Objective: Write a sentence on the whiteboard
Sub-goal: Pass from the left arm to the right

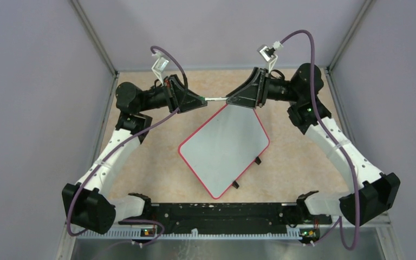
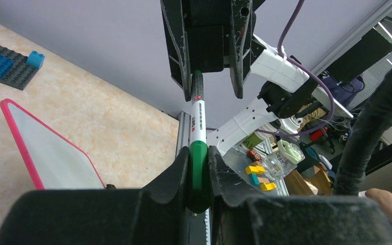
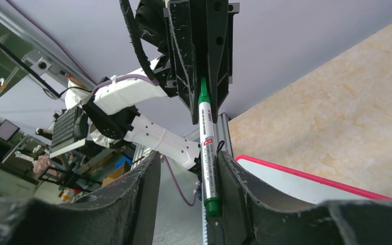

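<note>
Marker spanned both grippers by the whiteboard, which lay askew mid-table.
Left gripper clamped the green cap, largely hidden; right gripper jaws stood apart, barrel against one finger, clear only from wrist views.

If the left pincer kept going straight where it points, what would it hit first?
Probably the right pincer, which faces it head-on close by. The marker gripped by the left pincer reaches between the right one's open jaws.

the beige marbled table bears the whiteboard and a dark studded plate
</note>
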